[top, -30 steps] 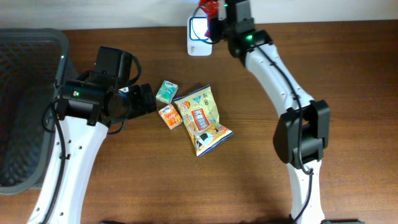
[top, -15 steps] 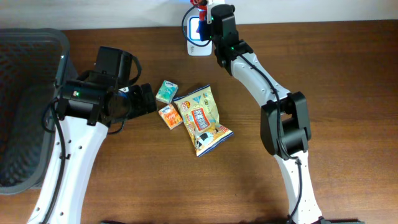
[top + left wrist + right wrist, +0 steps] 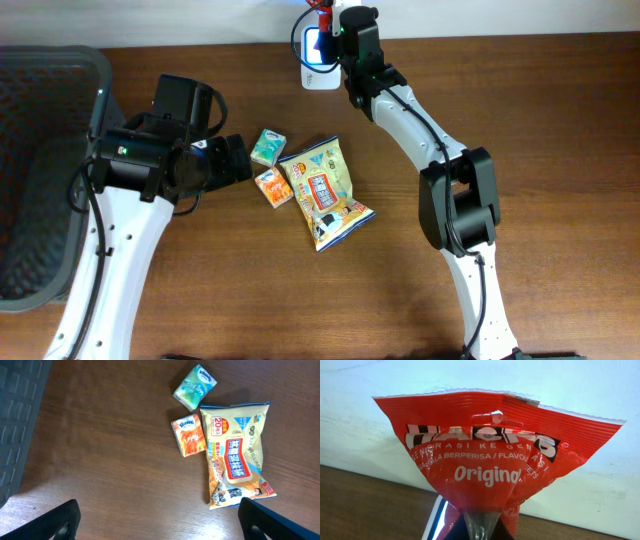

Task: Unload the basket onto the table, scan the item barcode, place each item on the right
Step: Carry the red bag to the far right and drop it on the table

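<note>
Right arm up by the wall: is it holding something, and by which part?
Yes: the right gripper pinches a red snack bag by its gathered narrow end, the printed part fanning out beyond. The left gripper is open, holding nothing.

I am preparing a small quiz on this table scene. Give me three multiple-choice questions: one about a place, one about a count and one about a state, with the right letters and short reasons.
1. Where is the red plastic sachet?
A) lying flat on the floor
B) held above the white scanner at the far edge of the table
C) inside a drawer

2. How many small tissue packs lie beside the yellow snack bag?
A) one
B) two
C) four

3. How does the left gripper stand?
A) open
B) shut on a tissue pack
C) shut on nothing

Answers:
1 B: the right gripper holds the sachet over the scanner.
2 B: one teal pack and one orange pack lie there.
3 A: the left wrist view shows its fingers wide apart, with nothing between them.
</note>
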Robot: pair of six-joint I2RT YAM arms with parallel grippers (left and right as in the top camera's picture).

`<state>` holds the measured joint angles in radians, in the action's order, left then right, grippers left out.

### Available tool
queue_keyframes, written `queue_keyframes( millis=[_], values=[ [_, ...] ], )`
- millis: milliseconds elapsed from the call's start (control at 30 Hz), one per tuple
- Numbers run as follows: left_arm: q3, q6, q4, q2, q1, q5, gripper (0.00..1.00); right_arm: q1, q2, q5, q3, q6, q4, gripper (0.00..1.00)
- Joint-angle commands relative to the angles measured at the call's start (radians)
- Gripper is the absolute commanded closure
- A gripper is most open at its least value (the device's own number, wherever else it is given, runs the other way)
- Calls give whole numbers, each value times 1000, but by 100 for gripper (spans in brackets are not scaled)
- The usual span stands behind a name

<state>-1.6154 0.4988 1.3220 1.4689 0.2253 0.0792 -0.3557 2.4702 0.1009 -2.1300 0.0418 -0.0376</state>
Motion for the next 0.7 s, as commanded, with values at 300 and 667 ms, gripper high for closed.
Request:
queue_keyframes(
  millis=[300, 667],
  values=[
    [1, 13, -1, 3, 1, 3, 1, 290, -239, 147, -23, 58, 412, 96],
    [1, 13, -1, 3, 1, 3, 1, 787, -183, 143, -17, 200, 995, 96]
  ],
)
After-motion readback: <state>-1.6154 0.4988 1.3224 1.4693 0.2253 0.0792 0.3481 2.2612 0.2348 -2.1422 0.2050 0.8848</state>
